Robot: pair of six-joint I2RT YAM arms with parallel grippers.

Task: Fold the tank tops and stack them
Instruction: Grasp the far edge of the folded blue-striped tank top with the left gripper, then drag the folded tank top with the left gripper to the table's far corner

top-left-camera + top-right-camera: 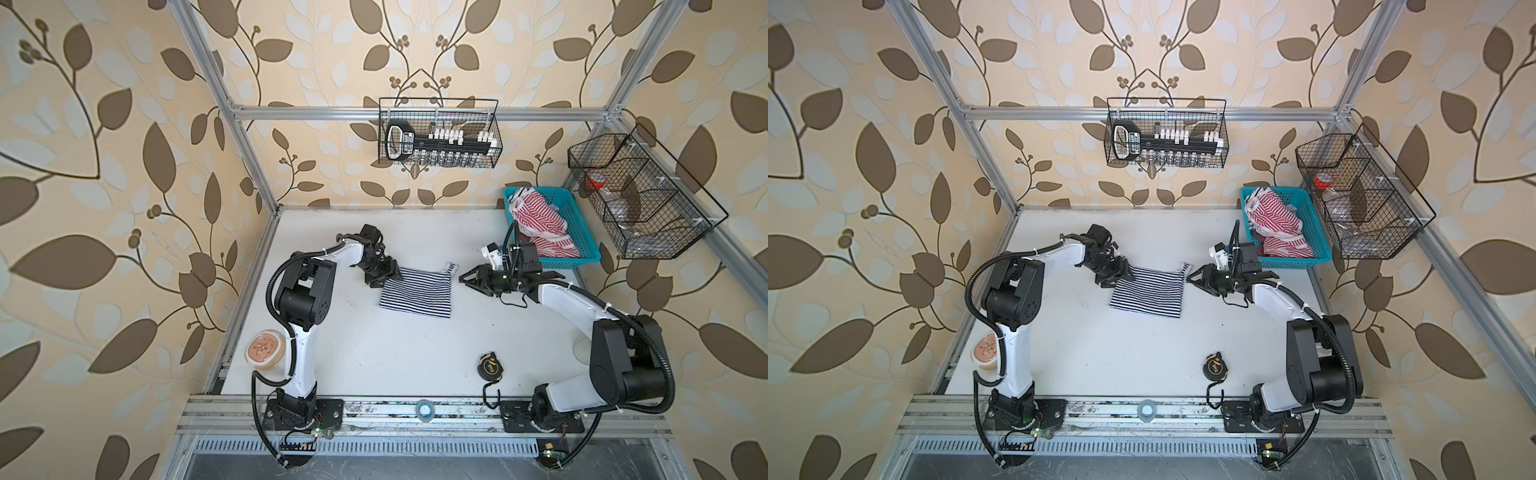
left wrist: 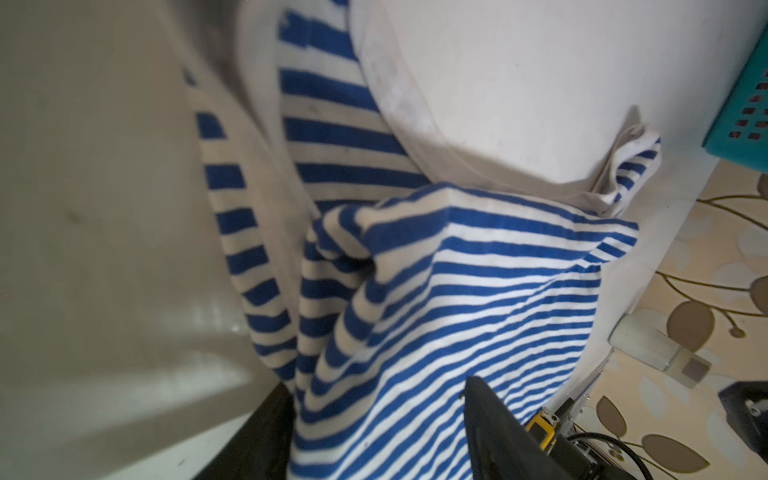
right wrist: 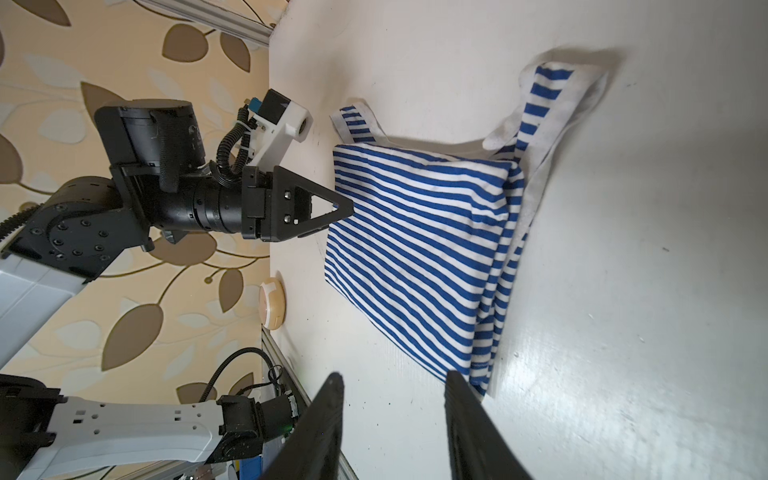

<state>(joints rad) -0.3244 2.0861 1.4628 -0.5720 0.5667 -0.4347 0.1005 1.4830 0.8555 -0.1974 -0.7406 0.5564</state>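
left gripper [image 1: 386, 279]: down on the left edge of the navy-and-white tank top [image 1: 415, 295]. Left wrist view shows its fingers [image 2: 498, 424] standing apart with bunched striped cloth lying between them. Can't tell whether they actually pinch the cloth. From the right wrist view the gripper tip [image 3: 345, 210] sits right at the cloth edge.

right gripper [image 1: 462, 280]: jaws apart, nothing between them. It hovers well above the tabletop [image 1: 374, 353], just to the right of the navy top, and in both top views it isn't touching the cloth. In the right wrist view its fingers [image 3: 324, 428] frame bare tabletop, with one corner of the top just beside the other finger.

The navy top lies mid-tabletop between the two grippers as a rough rectangle, layers doubled over. One strap [image 1: 451, 268] pokes out at the far right corner; a second shows at the far left corner in the right wrist view.

red-and-white tank top [image 1: 540, 224]: crumpled, unfolded, in the teal basket [image 1: 590, 253] at the far right corner of the tabletop, well apart from the navy one.

Also there: a tape measure [image 1: 490, 368] near the front right, and a round tub [image 1: 266, 349] at the left edge beside the left arm.
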